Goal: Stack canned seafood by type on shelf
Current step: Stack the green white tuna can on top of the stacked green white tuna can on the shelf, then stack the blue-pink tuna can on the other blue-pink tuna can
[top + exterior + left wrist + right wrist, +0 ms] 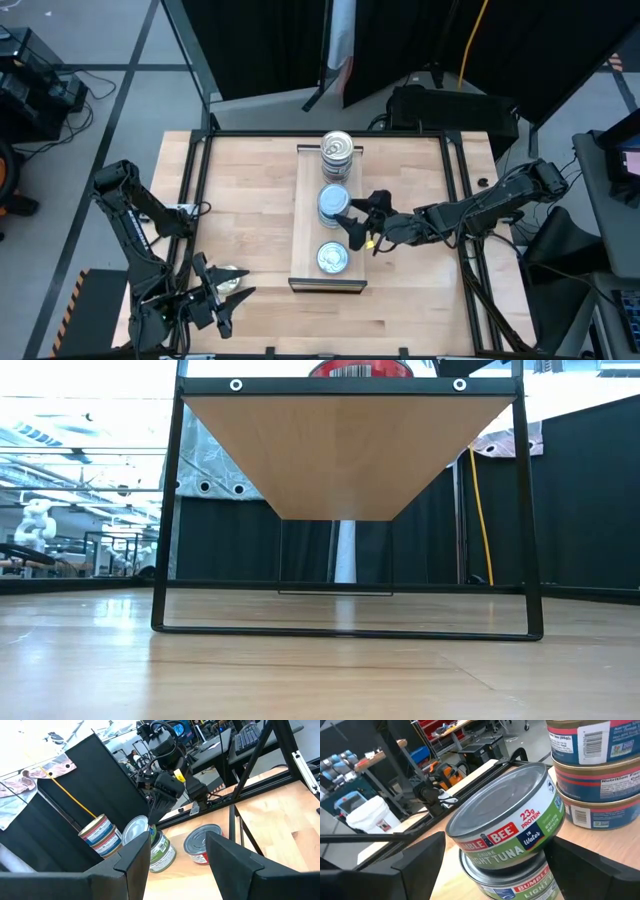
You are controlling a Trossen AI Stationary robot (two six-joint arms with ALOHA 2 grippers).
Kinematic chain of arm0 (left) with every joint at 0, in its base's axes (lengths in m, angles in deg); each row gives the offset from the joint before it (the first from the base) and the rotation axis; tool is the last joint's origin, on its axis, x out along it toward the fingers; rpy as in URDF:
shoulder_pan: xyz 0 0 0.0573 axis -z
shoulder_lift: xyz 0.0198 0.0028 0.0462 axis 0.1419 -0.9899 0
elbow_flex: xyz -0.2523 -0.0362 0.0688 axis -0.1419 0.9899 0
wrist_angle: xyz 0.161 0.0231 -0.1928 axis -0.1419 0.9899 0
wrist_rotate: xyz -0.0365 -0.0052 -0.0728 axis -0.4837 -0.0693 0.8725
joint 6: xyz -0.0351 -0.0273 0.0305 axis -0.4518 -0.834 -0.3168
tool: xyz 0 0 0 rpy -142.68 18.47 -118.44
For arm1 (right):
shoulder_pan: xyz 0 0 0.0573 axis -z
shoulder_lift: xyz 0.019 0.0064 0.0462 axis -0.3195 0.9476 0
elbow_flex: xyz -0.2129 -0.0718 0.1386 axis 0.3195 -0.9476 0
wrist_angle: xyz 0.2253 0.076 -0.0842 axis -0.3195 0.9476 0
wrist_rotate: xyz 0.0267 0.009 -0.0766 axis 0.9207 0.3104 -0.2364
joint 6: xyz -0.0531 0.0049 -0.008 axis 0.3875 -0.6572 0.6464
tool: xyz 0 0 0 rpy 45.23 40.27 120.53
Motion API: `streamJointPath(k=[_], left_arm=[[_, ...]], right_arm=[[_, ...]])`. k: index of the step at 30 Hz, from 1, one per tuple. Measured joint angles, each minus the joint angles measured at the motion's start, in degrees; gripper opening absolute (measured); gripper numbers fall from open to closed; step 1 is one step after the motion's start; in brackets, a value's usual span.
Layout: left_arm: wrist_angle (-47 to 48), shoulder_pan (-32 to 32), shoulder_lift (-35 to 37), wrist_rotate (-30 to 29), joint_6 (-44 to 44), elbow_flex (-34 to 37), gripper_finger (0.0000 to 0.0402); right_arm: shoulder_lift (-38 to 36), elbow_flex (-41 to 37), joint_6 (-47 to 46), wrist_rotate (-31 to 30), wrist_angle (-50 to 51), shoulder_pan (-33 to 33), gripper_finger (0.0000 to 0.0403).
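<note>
Step in hand: the right gripper (357,226) stands at the middle stack on the shelf (305,215), and I judge it is just letting go of the top tuna can (507,817).
Right gripper state: fingers spread, one on each side of the tuna can, which sits tilted and off-centre on the can below.
Left gripper (222,293): raised over the near left corner of the table, jaws partly apart; nothing is seen between the fingers.
Next move: probably pull the right gripper back without pushing the crooked can, then fetch another can.
Count on shelf: three groups in a row: far stack (338,155) of three cans, middle stack of two, near single can (333,259).
</note>
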Motion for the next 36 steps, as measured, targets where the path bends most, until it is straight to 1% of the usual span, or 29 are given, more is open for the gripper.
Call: streamJointPath(k=[6, 17, 20, 22, 27, 31, 36], left_arm=[[0.04, -0.02, 0.00, 0.00, 0.00, 0.02, 0.0192], [0.08, -0.02, 0.00, -0.02, 0.04, 0.02, 0.0192], [0.10, -0.02, 0.00, -0.02, 0.07, 0.02, 0.0192], [0.23, -0.02, 0.00, -0.02, 0.05, 0.02, 0.0192], [0.26, -0.02, 0.00, -0.04, 0.07, 0.02, 0.0192], [0.26, -0.02, 0.00, -0.04, 0.07, 0.02, 0.0192], [0.24, -0.02, 0.00, -0.04, 0.07, 0.02, 0.0192]], right_arm=[[0.00, 0.00, 3.18, 1.49, 0.04, -0.04, 0.0329], [0.00, -0.01, 7.21, 1.48, 0.71, -0.68, 0.0329], [0.05, 1.56, 7.82, 1.70, 4.43, -0.76, 0.0329], [0.04, 3.45, 7.80, 2.77, 7.71, -0.86, 0.0329], [0.04, 8.35, 6.65, 3.23, 16.75, -1.15, 0.0329], [0.02, 11.77, 3.48, 4.85, 22.99, -1.13, 0.0329], [0.02, 12.52, 1.48, 6.00, 24.24, -1.13, 0.0329]])
